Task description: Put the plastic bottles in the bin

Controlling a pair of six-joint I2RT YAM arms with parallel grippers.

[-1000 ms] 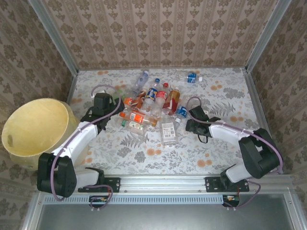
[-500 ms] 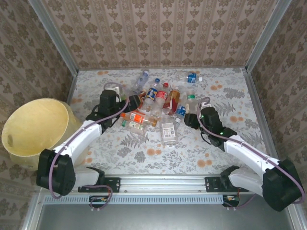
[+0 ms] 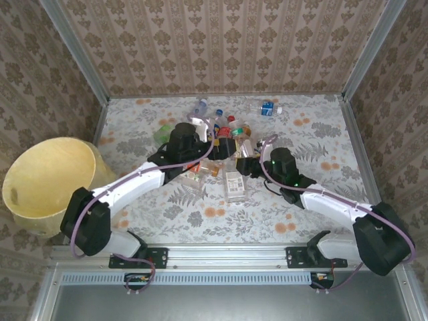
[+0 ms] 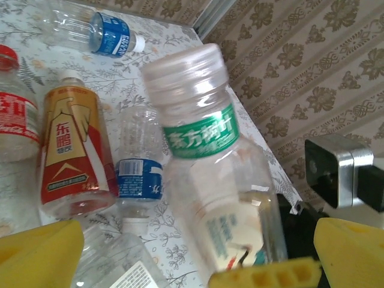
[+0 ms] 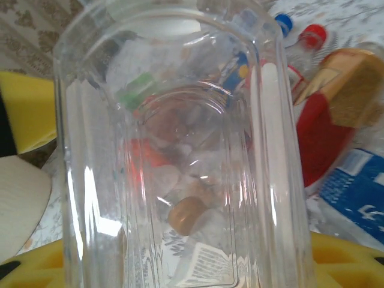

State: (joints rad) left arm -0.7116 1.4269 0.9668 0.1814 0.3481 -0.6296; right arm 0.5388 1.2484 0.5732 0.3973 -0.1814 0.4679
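The bin (image 3: pixel 48 175) stands at the left edge of the worktop (image 3: pixel 321 144), well apart from the bottles. The left fingers (image 4: pixel 37 255) are spread wide and grip nothing; they point nearly level, high above the pile, at the bottle in the right gripper. The right fingers (image 5: pixel 347 259) are clamped on a clear green-labelled bottle (image 4: pixel 201 135), held roughly upright at the pile's right side. Its base appears clear of the worktop, though the view is poor. One blue-labelled bottle (image 3: pixel 266 108) lies apart near the far edge.
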